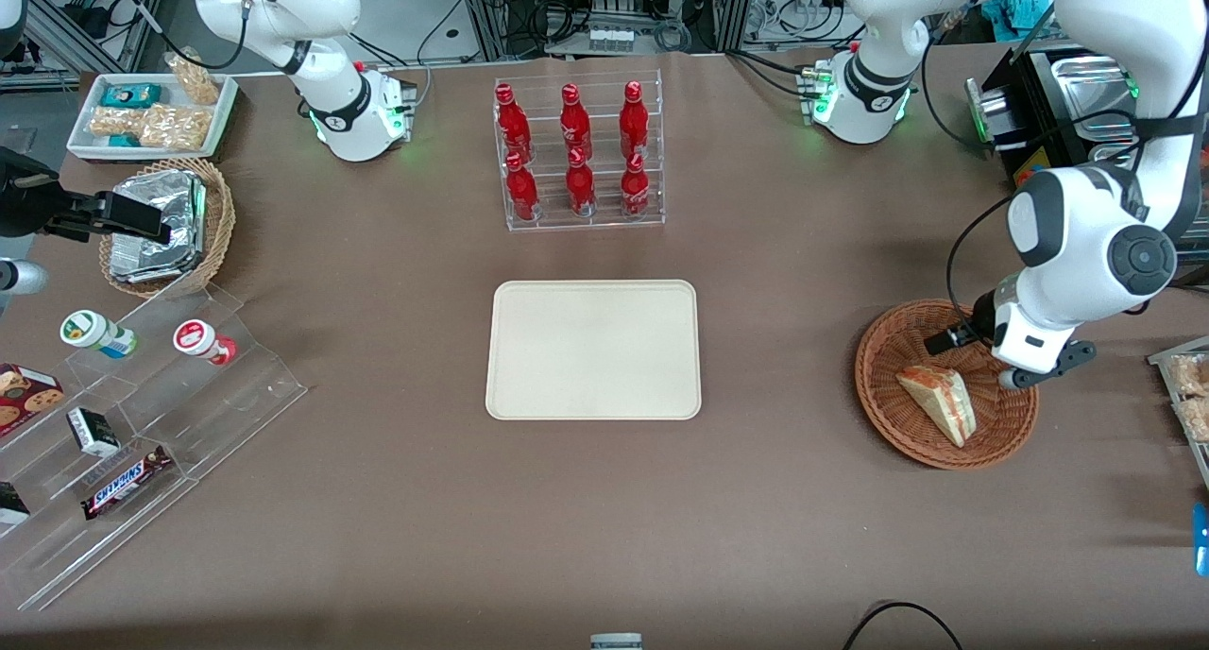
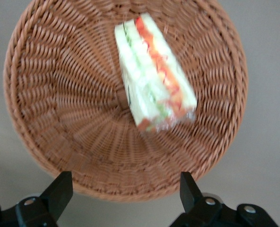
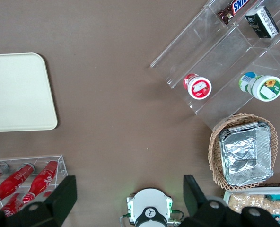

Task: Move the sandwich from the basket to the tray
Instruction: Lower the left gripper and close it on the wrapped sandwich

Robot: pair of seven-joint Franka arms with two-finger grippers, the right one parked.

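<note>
Gripper (image 2: 123,191) held over basket (image 1: 888,414), fingers spread, nothing grasped.
Sandwich (image 1: 940,400) is seen lying in the basket, toward its camera-side rim, near the working arm's end of the tabletop. Tray (image 1: 593,350) is located mid-table, well apart, unoccupied.

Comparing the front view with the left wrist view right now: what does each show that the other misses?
Of the two, only the front view shows the tray, bare, nearer the parked arm's end of the table than the basket, plus the rack of red bottles.

Only the left wrist view shows the gripper's fingers from close up, spread wide and holding nothing, above the basket's rim.

Both show the sandwich lying in the reddish-brown basket, not yet grasped.
</note>
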